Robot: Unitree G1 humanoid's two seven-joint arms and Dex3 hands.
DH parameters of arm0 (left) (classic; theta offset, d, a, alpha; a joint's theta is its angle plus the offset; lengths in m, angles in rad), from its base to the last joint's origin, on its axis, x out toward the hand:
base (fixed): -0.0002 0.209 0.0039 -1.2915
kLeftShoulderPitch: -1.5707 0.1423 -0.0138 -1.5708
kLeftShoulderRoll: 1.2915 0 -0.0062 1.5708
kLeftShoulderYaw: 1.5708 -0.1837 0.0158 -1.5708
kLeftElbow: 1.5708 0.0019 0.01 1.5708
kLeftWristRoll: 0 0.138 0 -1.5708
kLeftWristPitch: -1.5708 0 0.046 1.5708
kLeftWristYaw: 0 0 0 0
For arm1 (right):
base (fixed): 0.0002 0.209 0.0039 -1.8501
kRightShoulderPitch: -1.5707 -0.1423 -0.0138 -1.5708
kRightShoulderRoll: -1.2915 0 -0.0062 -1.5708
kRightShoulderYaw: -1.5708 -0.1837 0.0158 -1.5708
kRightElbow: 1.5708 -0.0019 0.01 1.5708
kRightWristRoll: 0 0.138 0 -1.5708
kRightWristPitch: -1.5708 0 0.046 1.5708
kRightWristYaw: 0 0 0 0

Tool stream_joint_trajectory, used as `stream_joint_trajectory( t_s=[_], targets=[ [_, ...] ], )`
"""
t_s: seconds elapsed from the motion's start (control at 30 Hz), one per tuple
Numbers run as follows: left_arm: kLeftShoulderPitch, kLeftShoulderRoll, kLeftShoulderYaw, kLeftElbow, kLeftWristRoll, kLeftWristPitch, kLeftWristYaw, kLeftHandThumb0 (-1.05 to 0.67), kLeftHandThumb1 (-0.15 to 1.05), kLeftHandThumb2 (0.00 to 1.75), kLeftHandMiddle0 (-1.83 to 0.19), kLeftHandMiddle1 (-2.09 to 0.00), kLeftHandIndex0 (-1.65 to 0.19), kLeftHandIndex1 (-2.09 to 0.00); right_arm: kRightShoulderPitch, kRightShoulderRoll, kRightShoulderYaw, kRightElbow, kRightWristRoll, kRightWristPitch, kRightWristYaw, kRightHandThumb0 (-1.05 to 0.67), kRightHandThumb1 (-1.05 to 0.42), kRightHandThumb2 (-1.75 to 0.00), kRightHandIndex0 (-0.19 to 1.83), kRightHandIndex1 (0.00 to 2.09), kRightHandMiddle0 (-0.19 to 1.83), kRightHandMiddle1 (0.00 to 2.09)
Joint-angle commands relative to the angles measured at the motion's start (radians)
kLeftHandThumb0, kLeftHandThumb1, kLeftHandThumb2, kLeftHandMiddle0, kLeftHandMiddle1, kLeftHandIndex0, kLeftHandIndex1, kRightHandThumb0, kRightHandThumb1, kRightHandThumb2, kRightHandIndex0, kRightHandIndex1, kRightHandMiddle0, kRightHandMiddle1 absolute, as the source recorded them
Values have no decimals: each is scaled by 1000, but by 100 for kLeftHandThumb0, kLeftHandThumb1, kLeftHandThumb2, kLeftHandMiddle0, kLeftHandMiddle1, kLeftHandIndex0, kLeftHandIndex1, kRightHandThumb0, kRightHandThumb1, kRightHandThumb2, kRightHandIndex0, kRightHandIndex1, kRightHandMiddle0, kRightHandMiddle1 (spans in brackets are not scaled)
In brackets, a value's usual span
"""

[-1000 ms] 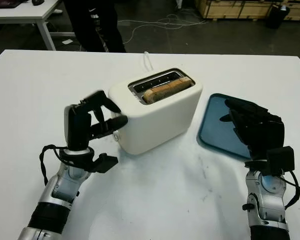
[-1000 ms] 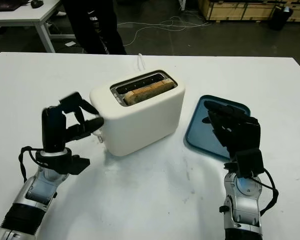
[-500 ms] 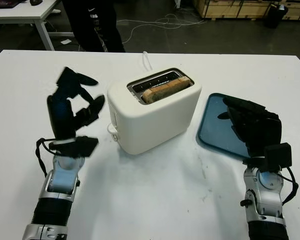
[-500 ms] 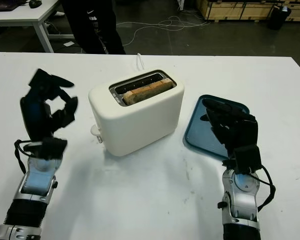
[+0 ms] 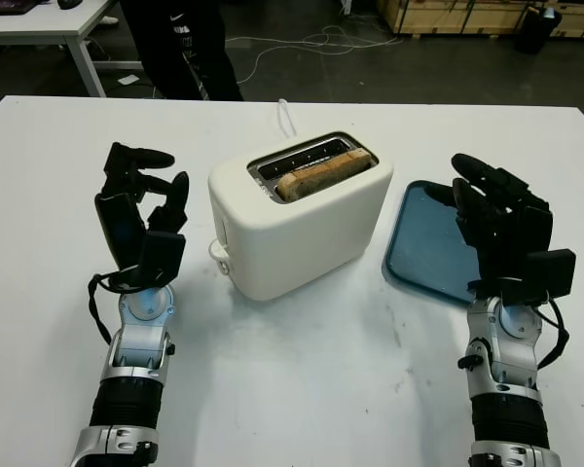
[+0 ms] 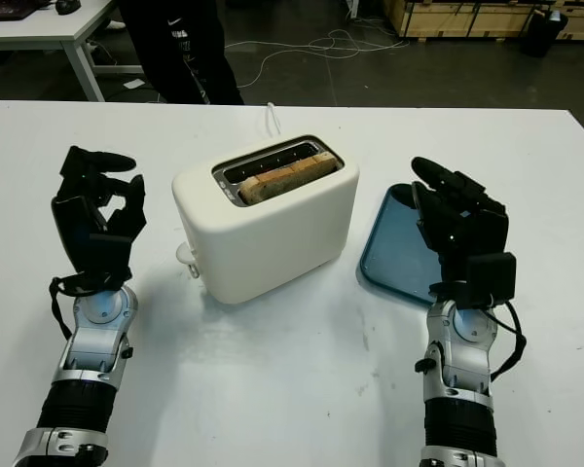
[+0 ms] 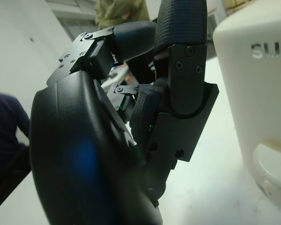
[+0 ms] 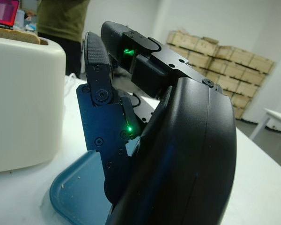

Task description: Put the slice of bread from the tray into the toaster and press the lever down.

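You can see the bread (image 5: 323, 174) already down in the near slot of the toaster (image 5: 302, 219), its crust just above the rim. The toaster stands in the middle of the bench (image 5: 292, 379), a little nearer the far edge, turned at an angle. Its lever (image 5: 219, 255) sticks out low on the end wall that faces your left side.

Your left hand (image 5: 136, 219) is raised upright above the bench, well apart from the toaster's lever end, toward the left edge. Its fingers (image 5: 175, 195) are curled in toward the palm and grasp nothing.

Your right hand (image 5: 501, 229) is also upright, over the near part of the tray (image 5: 423, 243). It is released and holds nothing.

The blue tray lies just beside the toaster, toward the right edge, with only a few crumbs on it.

A white cord (image 5: 287, 115) runs from behind the toaster to the far edge. A person (image 5: 180, 44) in dark clothes stands beyond the far edge of the bench.
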Motion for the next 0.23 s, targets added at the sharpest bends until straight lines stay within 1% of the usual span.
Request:
stream_joint_trajectory(
  t_s=[0.0,0.07,0.2],
  targets=[
    [9,-7,-10,-5,13,37,-15,-100,92,42,-66,-164,-53,-155,-16,12,-7,14,17,-19,-7,-41,-92,-14,110,21,105,0],
    [16,-7,-19,-8,21,50,-19,-101,92,40,-72,-167,-57,-157,-14,18,-6,16,24,-15,-3,-40,-92,-14,109,22,105,0],
    [21,-13,-25,-15,28,56,-21,-102,92,41,-80,-171,-65,-158,-7,17,6,25,-2,-25,-8,-39,-92,-15,109,23,105,0]
  ],
)
